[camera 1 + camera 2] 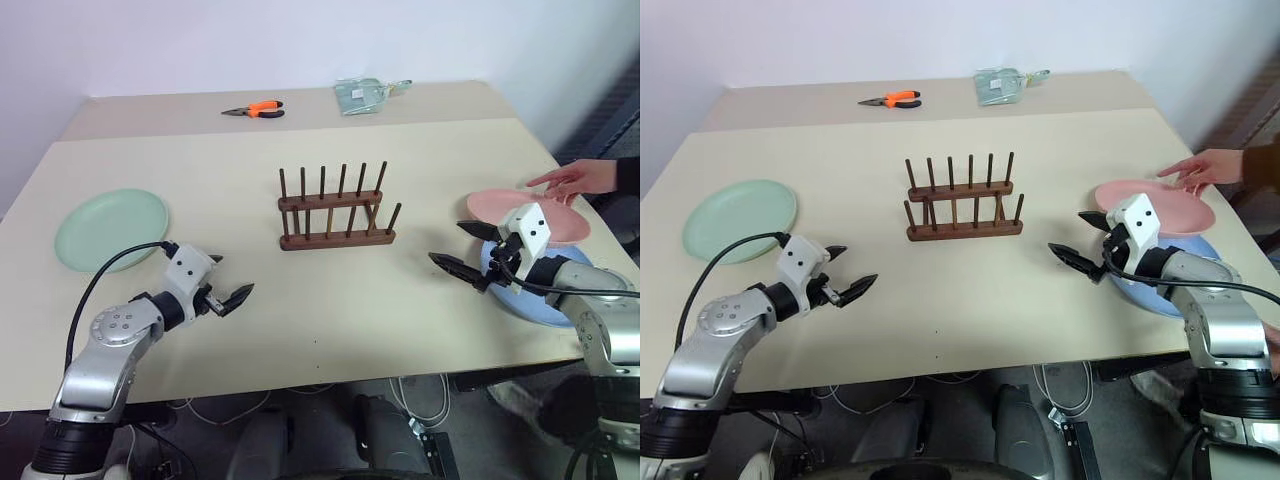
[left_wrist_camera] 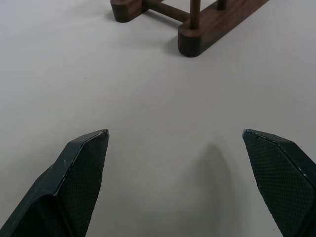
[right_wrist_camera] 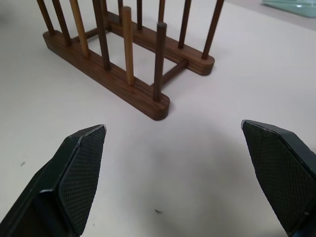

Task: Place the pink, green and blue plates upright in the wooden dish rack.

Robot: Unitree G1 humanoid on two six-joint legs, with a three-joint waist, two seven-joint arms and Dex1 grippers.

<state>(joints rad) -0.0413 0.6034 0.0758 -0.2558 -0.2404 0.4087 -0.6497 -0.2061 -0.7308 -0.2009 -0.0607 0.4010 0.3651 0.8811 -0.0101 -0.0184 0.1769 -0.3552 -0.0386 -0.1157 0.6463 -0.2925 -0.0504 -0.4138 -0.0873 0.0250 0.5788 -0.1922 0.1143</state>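
Centrally, dark peg-studded wooden dish rack [image 1: 336,209]

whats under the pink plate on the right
The pink plate overlaps the far edge of the blue plate, which lies flat on the table. A person's hand touches its far rim. The overlapped part of the blue plate is hidden.

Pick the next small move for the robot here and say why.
Probably swing the open left gripper toward the left end of the rack, to adjust it. The rack is empty, and a person's hand is touching the pink plate beside the right gripper.
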